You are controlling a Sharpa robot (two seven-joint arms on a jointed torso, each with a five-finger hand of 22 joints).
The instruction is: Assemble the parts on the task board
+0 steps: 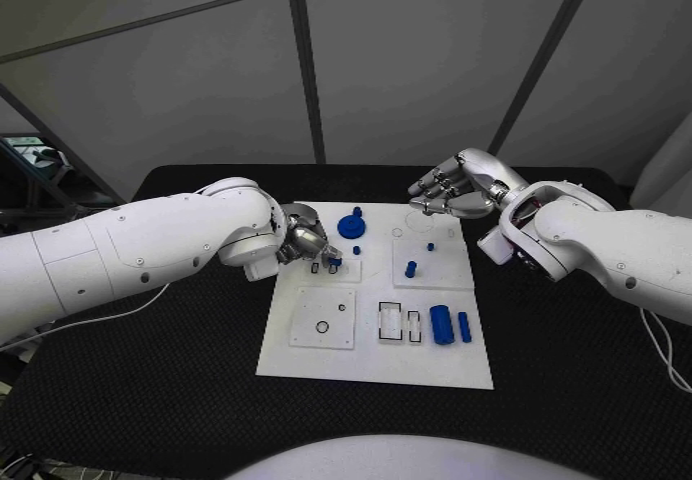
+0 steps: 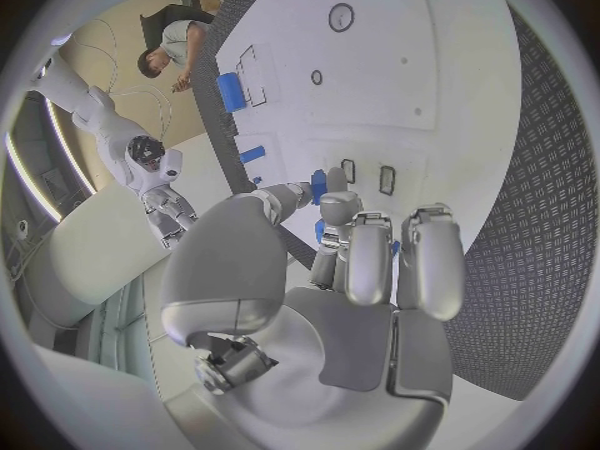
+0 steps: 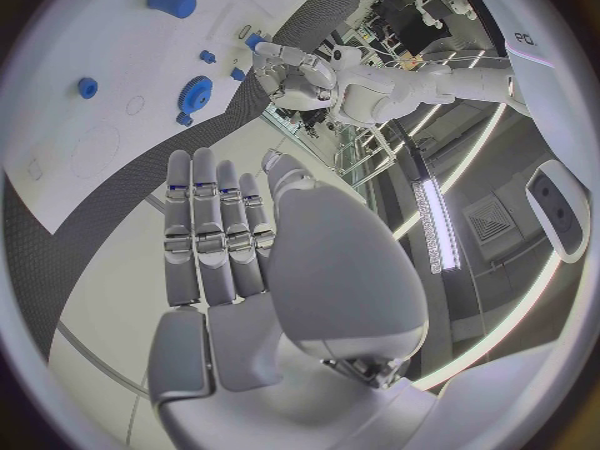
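One white task board. Two silver hands: left hand at the board's far left, right hand past its far right corner. Blue parts counted on the board: one gear at the far edge, one small piece just beyond it, two short pegs on the far right, one thick cylinder and one slim bar side by side near right. More blue bits at the left fingers, number unclear. Four black-outlined rectangular slots and two ring outlines.
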